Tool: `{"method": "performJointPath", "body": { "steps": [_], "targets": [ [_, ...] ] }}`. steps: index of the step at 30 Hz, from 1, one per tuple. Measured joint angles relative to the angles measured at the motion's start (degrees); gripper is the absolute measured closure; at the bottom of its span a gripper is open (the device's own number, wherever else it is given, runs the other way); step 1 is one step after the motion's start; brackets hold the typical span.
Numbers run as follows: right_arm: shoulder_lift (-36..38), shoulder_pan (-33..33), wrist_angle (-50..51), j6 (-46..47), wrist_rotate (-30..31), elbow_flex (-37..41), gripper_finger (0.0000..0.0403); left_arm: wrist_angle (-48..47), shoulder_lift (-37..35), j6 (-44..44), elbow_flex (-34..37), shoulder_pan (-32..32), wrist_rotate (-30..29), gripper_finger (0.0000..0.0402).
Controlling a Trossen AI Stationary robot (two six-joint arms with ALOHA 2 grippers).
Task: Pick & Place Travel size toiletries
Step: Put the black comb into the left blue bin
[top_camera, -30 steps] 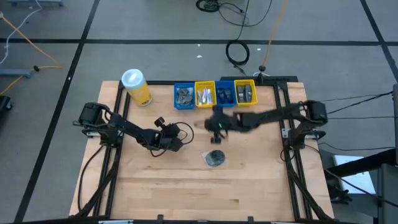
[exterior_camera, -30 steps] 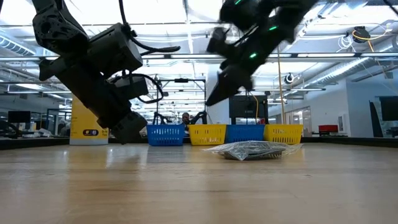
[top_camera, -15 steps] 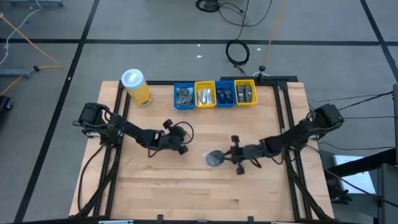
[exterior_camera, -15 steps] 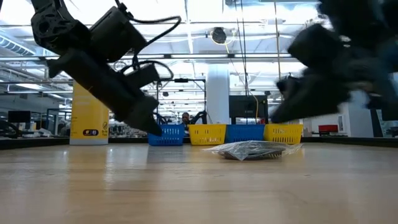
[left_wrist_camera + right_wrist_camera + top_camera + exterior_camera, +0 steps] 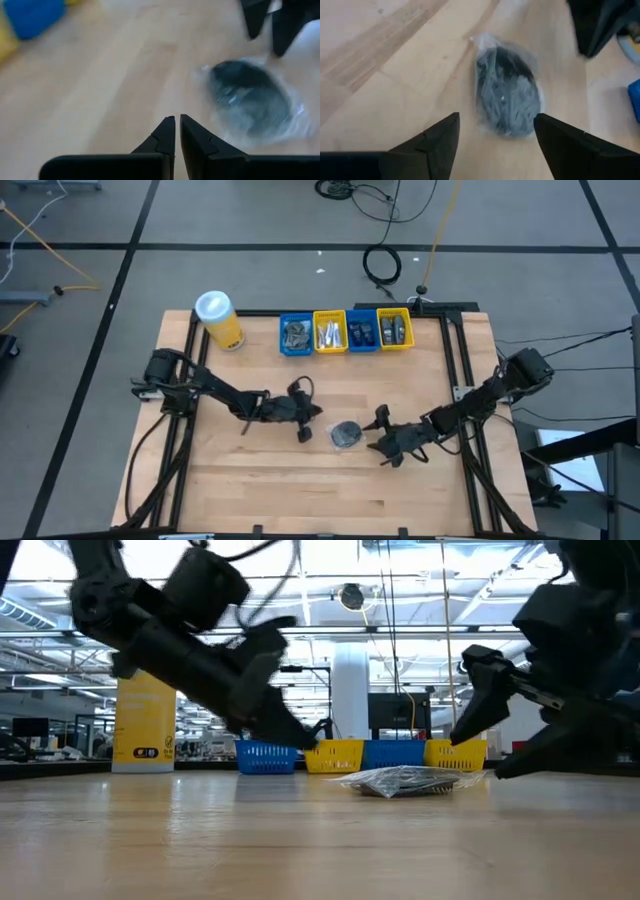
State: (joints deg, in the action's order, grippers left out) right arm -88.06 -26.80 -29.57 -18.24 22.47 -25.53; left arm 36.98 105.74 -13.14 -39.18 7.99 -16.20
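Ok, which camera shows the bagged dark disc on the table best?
The right wrist view: the bagged disc fills the frame between the open right claw. The left wrist view blurs it, the high view shows it tiny, and the low view shows it edge-on.

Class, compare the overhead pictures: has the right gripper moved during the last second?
Yes. The right gripper started just below the row of bins; it has come away from them toward the table's near side, now beside the bagged dark disc.

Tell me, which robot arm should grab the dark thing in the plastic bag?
Probably the right: its pincer is open and aimed at the bagged dark disc, while the left pincer is shut.
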Motion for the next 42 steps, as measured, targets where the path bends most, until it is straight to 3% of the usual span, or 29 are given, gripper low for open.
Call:
{"method": "performJointPath", "body": {
  "steps": [5,9,18,25,30,35,40,42],
  "targets": [
    [-0.1,2.0,2.2,-4.3,-1.8,-0.9,0.0149,0.6,6.2,0.7,-4.8,-1.1,8.6,0.0376],
    [0.0,3.3,2.6,-7.5,-5.9,-1.6,0.0153,0.0,9.7,1.4,-8.1,-1.6,11.7,0.0376],
    [-2.0,5.1,3.2,-14.2,-8.0,-2.1,0.0156,-2.9,10.8,1.5,-10.1,-1.8,11.6,0.0376],
    [-9.2,6.6,-5.8,-15.8,-9.2,-3.4,0.0176,-2.9,10.7,1.5,-10.1,-1.8,11.6,0.0376],
    [-10.9,8.4,-8.2,-13.7,-9.6,-3.4,0.0224,-3.0,10.7,1.7,-10.1,-1.8,11.6,0.0376],
    [-10.7,9.9,-7.9,-7.7,-9.2,-3.3,0.0304,-3.3,10.5,2.1,-10.1,-1.8,11.6,0.0376],
    [-10.6,9.9,-9.4,-4.8,-8.6,-3.2,0.0384,-10.9,5.0,4.9,-9.9,-1.8,11.1,0.0376],
    [-10.7,9.5,-10.3,-3.9,-7.7,-3.2,0.0397,-15.0,1.2,5.6,-9.9,-1.4,9.1,0.0376]
  ]
}}
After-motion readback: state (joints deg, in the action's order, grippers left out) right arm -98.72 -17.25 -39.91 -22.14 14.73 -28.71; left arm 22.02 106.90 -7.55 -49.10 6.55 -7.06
